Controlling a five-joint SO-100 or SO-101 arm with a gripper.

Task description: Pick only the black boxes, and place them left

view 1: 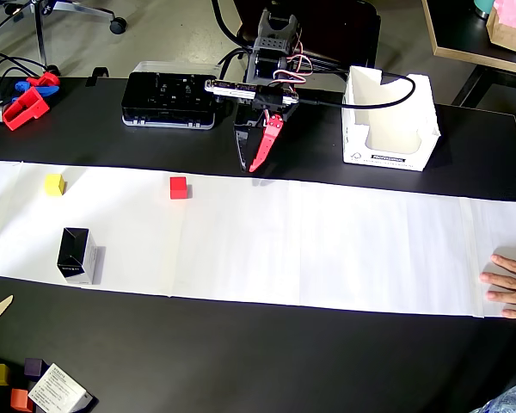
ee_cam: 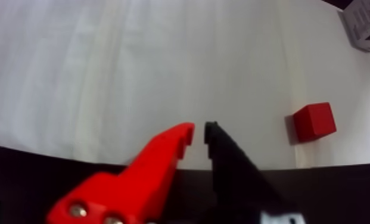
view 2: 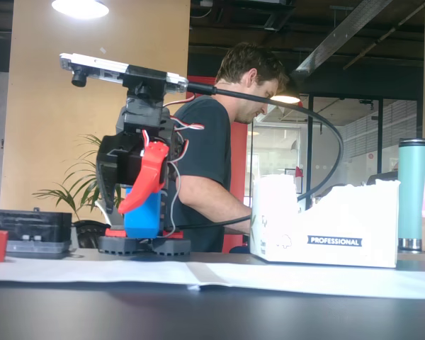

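Note:
One black box stands upright on the white paper strip, near its left end in the overhead view. A corner of it shows at the top right of the wrist view. My gripper is folded back near the arm's base, over the paper's far edge, well away from the box. Its red and black fingers nearly touch at the tips and hold nothing. The fixed view shows the gripper hanging in front of the base.
A red cube and a yellow cube sit on the paper. A flat black device and a white carton stand behind it. A person's hand rests on the right end.

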